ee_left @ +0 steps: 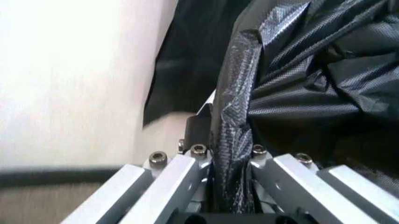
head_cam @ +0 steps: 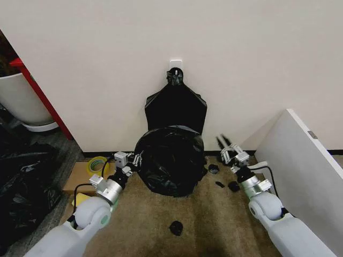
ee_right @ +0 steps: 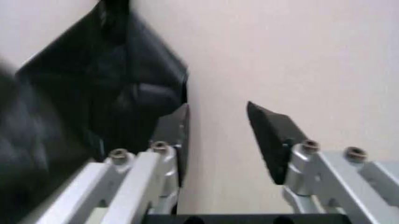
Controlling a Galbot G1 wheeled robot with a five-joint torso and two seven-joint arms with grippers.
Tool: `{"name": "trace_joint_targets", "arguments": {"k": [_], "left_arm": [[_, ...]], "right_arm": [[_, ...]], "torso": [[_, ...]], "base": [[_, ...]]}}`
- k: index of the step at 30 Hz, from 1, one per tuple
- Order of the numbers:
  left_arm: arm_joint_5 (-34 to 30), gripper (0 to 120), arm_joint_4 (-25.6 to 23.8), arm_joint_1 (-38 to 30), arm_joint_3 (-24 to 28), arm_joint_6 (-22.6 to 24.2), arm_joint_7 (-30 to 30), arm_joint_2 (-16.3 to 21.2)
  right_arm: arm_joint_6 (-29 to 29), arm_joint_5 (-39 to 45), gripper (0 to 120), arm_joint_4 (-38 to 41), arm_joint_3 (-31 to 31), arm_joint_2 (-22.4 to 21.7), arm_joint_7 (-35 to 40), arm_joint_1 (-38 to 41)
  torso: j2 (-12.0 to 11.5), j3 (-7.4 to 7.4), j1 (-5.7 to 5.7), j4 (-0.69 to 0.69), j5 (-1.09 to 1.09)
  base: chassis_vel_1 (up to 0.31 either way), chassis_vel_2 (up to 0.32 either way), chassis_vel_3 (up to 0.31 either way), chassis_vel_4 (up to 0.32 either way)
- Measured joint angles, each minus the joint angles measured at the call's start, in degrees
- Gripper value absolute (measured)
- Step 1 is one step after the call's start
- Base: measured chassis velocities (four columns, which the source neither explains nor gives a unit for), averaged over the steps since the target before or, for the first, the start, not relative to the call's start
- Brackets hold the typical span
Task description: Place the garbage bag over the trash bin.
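Observation:
The glossy black garbage bag [head_cam: 170, 159] bulges in a round heap on the carpet against the wall; the trash bin is hidden under it. My left gripper [head_cam: 135, 160] is at the bag's left side, shut on a crinkled fold of the garbage bag [ee_left: 234, 140] that runs between its fingers [ee_left: 199, 125]. To the right of the bag, my right gripper [head_cam: 226, 144] stands apart from it, open with nothing between its fingers [ee_right: 272, 133]. It points at the wall.
Flat black bags [head_cam: 176, 104] hang from a wall hook above the heap. Black scraps [head_cam: 176, 227] lie on the carpet. A white panel [head_cam: 303, 160] stands at right. At left are a tape roll [head_cam: 97, 164], a cardboard box [head_cam: 76, 179], a white pot [head_cam: 21, 101] and dark bags [head_cam: 21, 179].

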Motion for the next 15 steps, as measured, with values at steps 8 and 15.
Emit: {"name": "trace_joint_targets", "arguments": {"k": [8, 15], "left_arm": [[3.04, 1, -0.59, 1.13, 2.02, 1.27, -5.64, -1.55], [9.23, 1, 1.69, 0.63, 3.60, -1.13, -6.60, -2.48]], "right_arm": [[-16.13, 5.40, 52, 20.26, -4.73, -2.58, 15.06, -6.16], [-30.77, 4.21, 27, 29.47, -15.34, -4.06, 25.95, -4.56]], "torso": [[0.00, 0.00, 0.00, 0.00, -0.01], [0.00, 0.00, 0.00, 0.02, -0.02]], "base": [[0.000, 0.000, 0.000, 0.000], [0.000, 0.000, 0.000, 0.000]]}}
